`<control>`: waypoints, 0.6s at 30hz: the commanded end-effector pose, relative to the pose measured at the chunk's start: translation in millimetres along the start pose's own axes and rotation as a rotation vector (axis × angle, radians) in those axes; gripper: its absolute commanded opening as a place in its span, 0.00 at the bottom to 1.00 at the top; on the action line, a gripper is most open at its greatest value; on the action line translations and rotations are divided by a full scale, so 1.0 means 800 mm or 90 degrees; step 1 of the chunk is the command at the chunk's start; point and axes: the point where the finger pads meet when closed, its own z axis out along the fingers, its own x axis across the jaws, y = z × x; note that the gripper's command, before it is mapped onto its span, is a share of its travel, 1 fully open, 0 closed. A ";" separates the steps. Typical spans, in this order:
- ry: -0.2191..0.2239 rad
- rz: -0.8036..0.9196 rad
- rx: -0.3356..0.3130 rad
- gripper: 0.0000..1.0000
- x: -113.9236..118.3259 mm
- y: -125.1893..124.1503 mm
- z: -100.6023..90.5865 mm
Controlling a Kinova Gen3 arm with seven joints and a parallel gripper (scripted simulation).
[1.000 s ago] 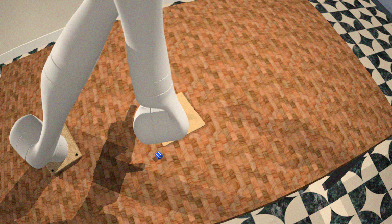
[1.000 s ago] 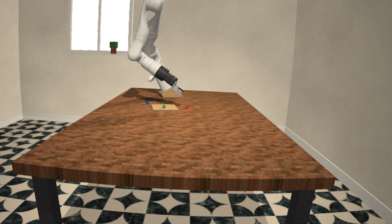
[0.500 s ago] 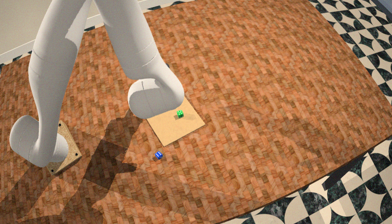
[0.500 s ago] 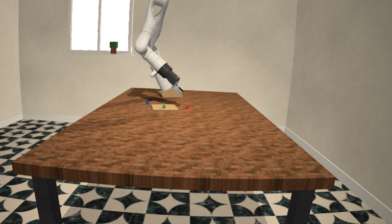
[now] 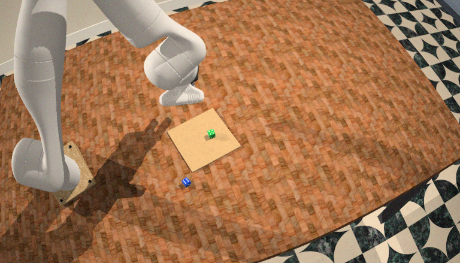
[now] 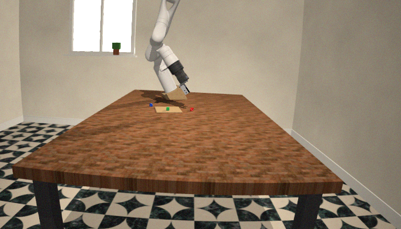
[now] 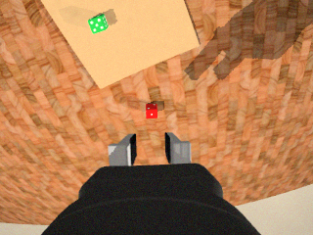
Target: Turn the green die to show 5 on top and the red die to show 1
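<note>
The green die (image 5: 211, 133) (image 6: 167, 108) (image 7: 98, 23) lies on the tan mat (image 5: 190, 153) (image 6: 175, 111) (image 7: 147, 49); in the wrist view its bright face seems to show 5. The red die (image 6: 191, 109) (image 7: 152, 112) lies on the table off the mat, near one corner. In the wrist view its bright face, apparently the top, shows 1 and a darker face shows two pips; the arm hides it in the top view. The blue die (image 5: 185, 181) (image 6: 151, 105) lies off the mat on the other side. My gripper (image 6: 187, 91) (image 7: 151, 144) is open and empty, raised above the table, short of the red die.
The arm's base plate (image 5: 80, 168) stands on the table (image 5: 305, 111) (image 6: 192, 146) beyond the blue die and mat. The arm's shadow falls beside the mat. The table's edge shows near the bottom of the wrist view.
</note>
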 end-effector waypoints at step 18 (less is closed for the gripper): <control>0.002 -0.023 0.179 0.64 0.004 0.039 0.003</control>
